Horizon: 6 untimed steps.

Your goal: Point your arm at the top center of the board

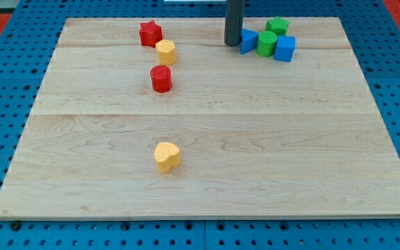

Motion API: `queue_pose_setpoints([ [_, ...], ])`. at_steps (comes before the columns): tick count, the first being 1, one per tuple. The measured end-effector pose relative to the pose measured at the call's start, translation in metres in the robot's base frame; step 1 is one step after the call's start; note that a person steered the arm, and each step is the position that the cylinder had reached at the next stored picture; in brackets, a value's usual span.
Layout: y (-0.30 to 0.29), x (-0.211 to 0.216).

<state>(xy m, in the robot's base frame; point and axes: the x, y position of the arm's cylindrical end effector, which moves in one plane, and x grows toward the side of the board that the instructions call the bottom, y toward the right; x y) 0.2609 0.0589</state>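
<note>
Near the view's top, a little right of the middle of the board [207, 173], my tip [232, 44] rests on the wood; I carry no jaws, only a straight dark rod, and it holds nothing; the tip stands just beside the blue triangular block [248, 40], at its left, though I cannot tell if they touch; that block heads a tight cluster with a green cylinder [267, 43], a blue cube [284, 48] and a green block [277, 27] behind them; to the tip's left, well apart, sit a red star block [150, 32], a yellow hexagonal block and a red cylinder [161, 78]; a yellow heart-shaped block [167, 156] lies alone lower down; the pale plank board rests on a blue pegboard [5, 83]; the widest bare wood is across the bottom and the right.
</note>
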Motion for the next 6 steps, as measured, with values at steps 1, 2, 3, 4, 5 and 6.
queue_pose_setpoints([
  [1,-0.004,-0.016],
  [2,-0.008,-0.035],
  [3,-0.009,-0.053],
  [4,-0.019,-0.055],
  [5,-0.036,-0.055],
  [6,-0.037,-0.055],
])
